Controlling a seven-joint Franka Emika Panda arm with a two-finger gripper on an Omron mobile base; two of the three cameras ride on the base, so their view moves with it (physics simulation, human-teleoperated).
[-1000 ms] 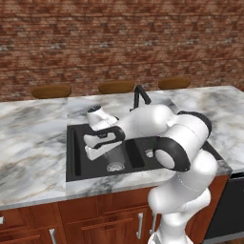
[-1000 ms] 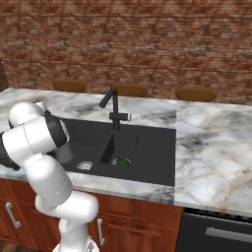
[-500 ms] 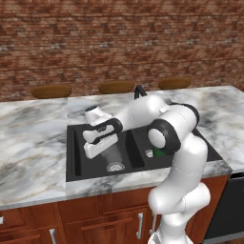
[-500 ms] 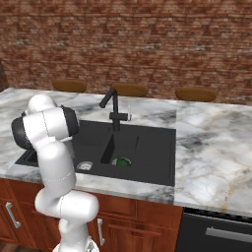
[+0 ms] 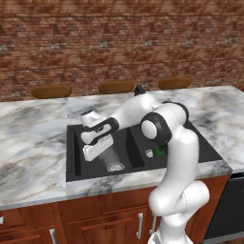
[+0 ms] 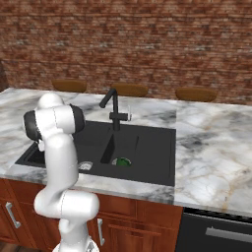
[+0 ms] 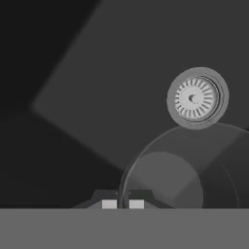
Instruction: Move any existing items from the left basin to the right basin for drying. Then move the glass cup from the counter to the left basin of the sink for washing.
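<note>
My gripper (image 5: pixel 100 150) hangs low over the left basin (image 5: pixel 76 157) of the black sink, shut on the rim of the glass cup (image 5: pixel 111 156). The cup is pale and see-through, and it tilts just above the basin's silver drain (image 5: pixel 115 167). In the hand view the fingertips (image 7: pixel 109 204) pinch the cup's rim, the cup (image 7: pixel 185 170) spreads to the right, and the drain (image 7: pixel 197 98) lies beyond it. The dark-green item (image 5: pixel 159 151) rests in the right basin (image 5: pixel 190 143) by its drain, and it shows from the other side as well (image 6: pixel 122 161).
The black faucet (image 6: pixel 112 106) stands at the back of the divider. White marble counter (image 5: pixel 33 143) surrounds the sink, with a brick wall behind. My own arm (image 6: pixel 56 133) blocks the left basin in the right base view.
The elbow has swung left and the hand has dropped slightly over the left basin, still gripping the cup. The green item has not moved.
</note>
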